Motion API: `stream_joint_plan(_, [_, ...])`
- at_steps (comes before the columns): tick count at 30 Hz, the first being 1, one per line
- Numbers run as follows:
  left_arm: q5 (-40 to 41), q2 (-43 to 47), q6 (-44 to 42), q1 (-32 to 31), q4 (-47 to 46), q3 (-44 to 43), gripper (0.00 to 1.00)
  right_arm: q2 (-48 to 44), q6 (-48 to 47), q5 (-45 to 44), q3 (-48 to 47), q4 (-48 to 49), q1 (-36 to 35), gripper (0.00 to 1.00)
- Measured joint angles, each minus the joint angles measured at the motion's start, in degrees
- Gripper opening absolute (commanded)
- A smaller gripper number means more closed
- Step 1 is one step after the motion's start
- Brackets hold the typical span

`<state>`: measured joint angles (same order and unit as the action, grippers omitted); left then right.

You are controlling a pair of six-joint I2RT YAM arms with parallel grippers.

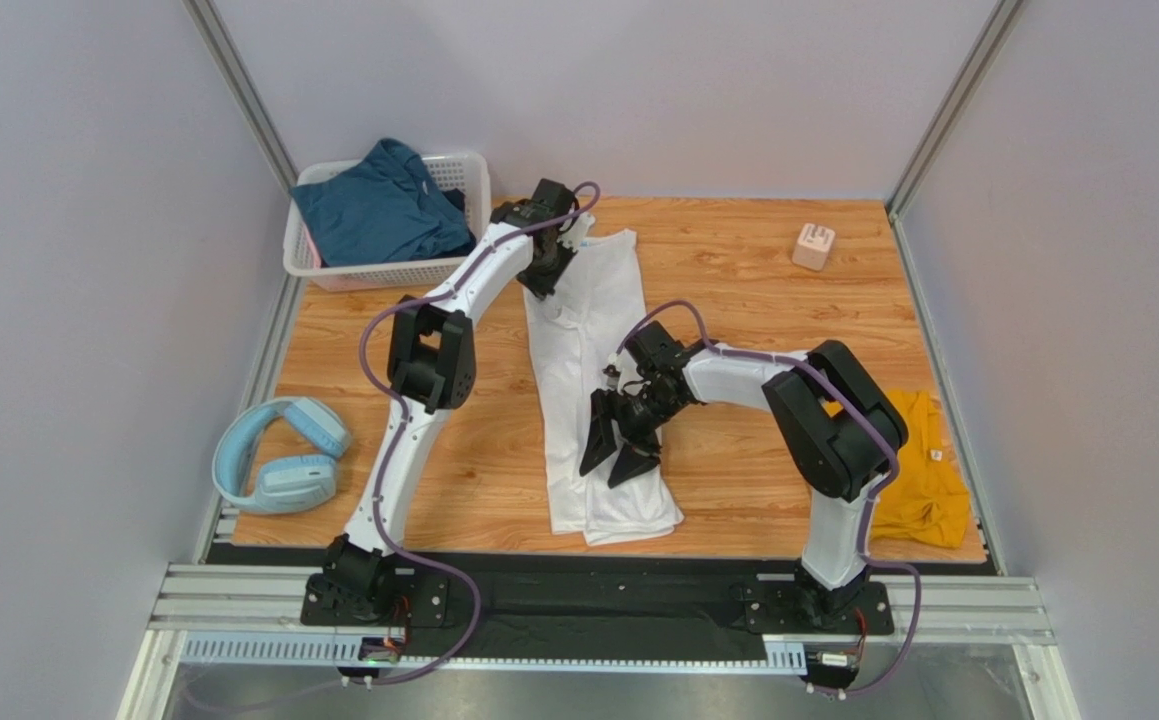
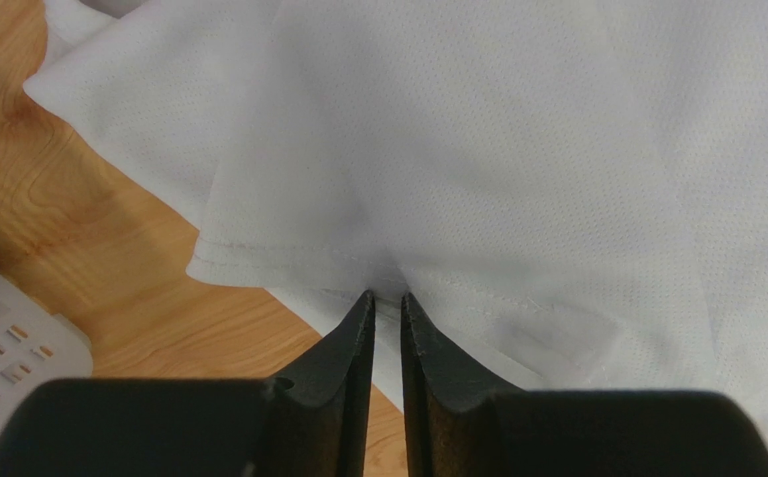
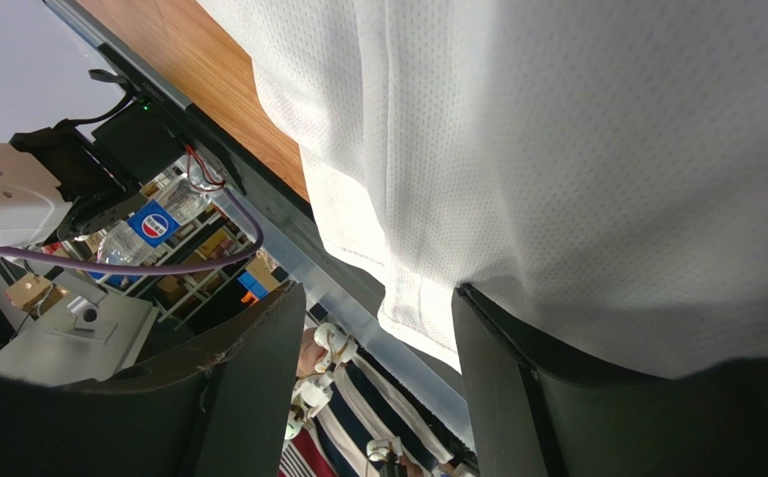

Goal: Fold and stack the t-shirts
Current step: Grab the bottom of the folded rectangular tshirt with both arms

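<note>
Three shirts are out, one of each colour. There are also two arms, one basket, one pair of headphones and one small cube.

The white shirt (image 1: pixel 585 323) lies in a long, narrow strip down the middle of the table (image 1: pixel 751 285), running from the far side to the near edge. The left gripper (image 2: pixel 386 298) is at its far end. Its jaws are pinched almost together on a stitched hem, and the cloth rises in folds from that pinch. The right gripper (image 1: pixel 614 462) is over the near half of the same shirt with its jaws well apart, gripping nothing. In the right wrist view, cloth drapes over one finger (image 3: pixel 557 397) and a hemmed edge hangs into the gap.

The teal shirt (image 1: pixel 379 210) sits crumpled in the white lattice basket (image 1: pixel 390 275) at the far left corner, just beside the left gripper. The mustard shirt (image 1: pixel 931 465) lies at the right edge of the table, partly hidden under the right arm and well apart from both grippers.

The tabletop is light wood-grain board. The pale-blue headphones (image 1: pixel 277 458) rest on its left edge, and the small pale cube (image 1: pixel 814 245) stands alone at the far right. Plain pale grey walls (image 1: pixel 74 300) close in three sides. A metal rail (image 1: pixel 600 608) along the near edge carries both arm bases.
</note>
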<state>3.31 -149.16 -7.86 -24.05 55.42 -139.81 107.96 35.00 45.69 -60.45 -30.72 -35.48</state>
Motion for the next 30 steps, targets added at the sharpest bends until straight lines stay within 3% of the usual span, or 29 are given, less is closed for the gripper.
stream_joint_plan(8, [-0.3, -1.4, -0.2, -0.2, 0.8, -2.4, 0.26, 0.0, 1.6, 0.7, 2.1, 2.7, 0.0, 0.61])
stream_joint_plan(17, [0.0, -1.4, 0.3, -0.2, -2.5, -2.1, 0.46, 0.9, 4.5, 1.1, 2.3, 6.9, 0.3, 0.61])
stream_joint_plan(24, [-3.4, -0.9, 1.1, -0.1, -4.2, -1.7, 0.46, 2.0, 6.1, 1.1, -0.4, 7.9, 1.0, 0.6])
stream_joint_plan(30, [-7.3, 13.5, 1.0, -0.1, -2.3, 13.9, 0.45, -0.1, 5.9, -0.1, -1.6, 5.6, 1.4, 0.68])
